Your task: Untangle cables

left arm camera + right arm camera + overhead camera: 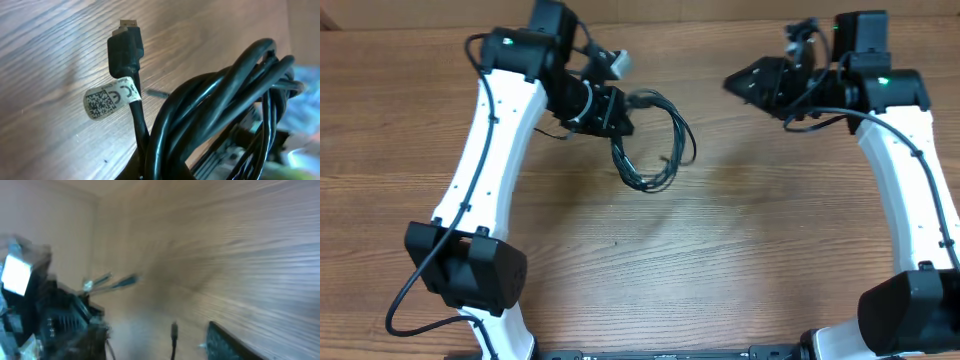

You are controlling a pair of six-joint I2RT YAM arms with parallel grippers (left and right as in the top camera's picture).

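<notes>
One coil of cables (200, 100) (strands uncountable) hangs pinched in the left gripper (625, 108); the right gripper (745, 80) is partly open and still opening.

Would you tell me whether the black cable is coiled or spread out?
Coiled: the cable hangs in bunched loops from the left gripper, one plug sticking out.

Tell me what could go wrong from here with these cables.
1. The cables hang as one wound bundle from the left gripper; pulling one strand may tighten the tangle.
2. The free plug and its label could snag in a loop.
3. The right gripper is apart from the bundle and its wrist view is blurred, so a grab may miss.
</notes>
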